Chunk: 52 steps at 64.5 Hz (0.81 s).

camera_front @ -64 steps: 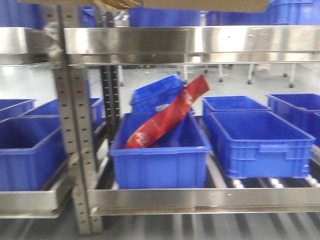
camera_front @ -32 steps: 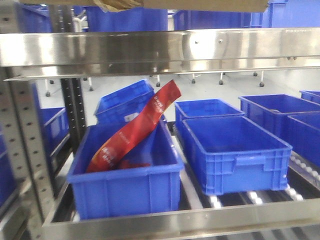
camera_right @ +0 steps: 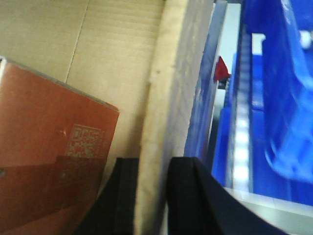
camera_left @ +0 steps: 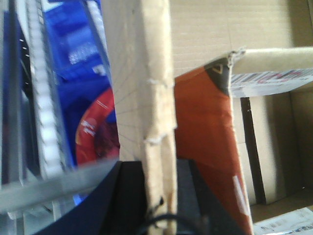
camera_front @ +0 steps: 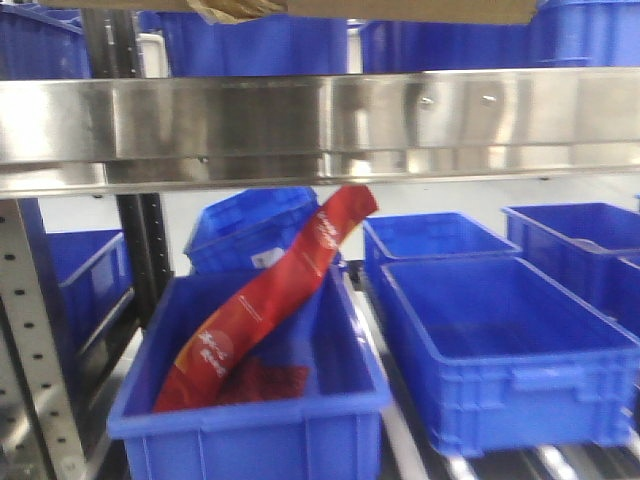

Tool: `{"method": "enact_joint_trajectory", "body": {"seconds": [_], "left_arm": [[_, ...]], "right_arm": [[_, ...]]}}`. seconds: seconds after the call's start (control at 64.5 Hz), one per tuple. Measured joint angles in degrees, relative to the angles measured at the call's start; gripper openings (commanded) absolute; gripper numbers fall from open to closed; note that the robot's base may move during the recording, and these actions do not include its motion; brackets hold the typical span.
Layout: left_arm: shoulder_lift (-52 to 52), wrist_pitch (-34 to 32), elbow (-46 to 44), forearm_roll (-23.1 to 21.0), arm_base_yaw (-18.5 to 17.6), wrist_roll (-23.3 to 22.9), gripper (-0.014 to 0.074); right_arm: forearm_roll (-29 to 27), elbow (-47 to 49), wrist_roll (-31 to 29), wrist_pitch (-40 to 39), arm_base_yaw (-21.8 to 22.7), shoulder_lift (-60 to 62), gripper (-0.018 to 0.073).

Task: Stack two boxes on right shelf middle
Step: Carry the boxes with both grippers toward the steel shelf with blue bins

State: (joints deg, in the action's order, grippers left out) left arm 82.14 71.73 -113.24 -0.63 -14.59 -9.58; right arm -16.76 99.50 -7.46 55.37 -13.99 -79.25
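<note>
A brown cardboard box (camera_front: 400, 8) shows only as a strip along the top of the front view, above the right shelf's shiny steel front edge (camera_front: 320, 125). My left gripper (camera_left: 159, 169) is shut on one upright wall of the box (camera_left: 157, 98). My right gripper (camera_right: 154, 164) is shut on the opposite wall (camera_right: 161, 88). Inside the box lies an orange-red printed face (camera_right: 44, 161) with a QR code. Beside it in the left wrist view is an open cardboard cavity (camera_left: 274, 142) with a barcode label. I cannot tell whether that is the second box.
Below the steel edge stand several blue plastic bins. The nearest bin (camera_front: 250, 420) holds a long red packet (camera_front: 265, 300) leaning out of it. A larger blue bin (camera_front: 500, 350) sits to its right. A perforated steel upright (camera_front: 35, 330) stands at the left.
The rack has slid left and grown larger in the front view, and the steel edge sits lower. The upright is now at the far left. The box stays at the top edge.
</note>
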Motion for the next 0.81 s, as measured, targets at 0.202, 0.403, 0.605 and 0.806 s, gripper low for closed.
{"method": "enact_joint_trajectory", "body": {"seconds": [0.202,0.403,0.605,0.806], "left_arm": [[0.00,0.00,0.00,0.00,0.00,0.00,-0.0111],[0.00,0.00,0.00,0.00,0.00,0.00,-0.0111],[0.00,0.00,0.00,0.00,0.00,0.00,-0.0111],[0.00,0.00,0.00,0.00,0.00,0.00,-0.0111]], "right_arm": [[0.00,0.00,0.00,0.00,0.00,0.00,-0.0153],[0.00,0.00,0.00,0.00,0.00,0.00,-0.0153],[0.00,0.00,0.00,0.00,0.00,0.00,-0.0153],[0.00,0.00,0.00,0.00,0.00,0.00,-0.0153]]}}
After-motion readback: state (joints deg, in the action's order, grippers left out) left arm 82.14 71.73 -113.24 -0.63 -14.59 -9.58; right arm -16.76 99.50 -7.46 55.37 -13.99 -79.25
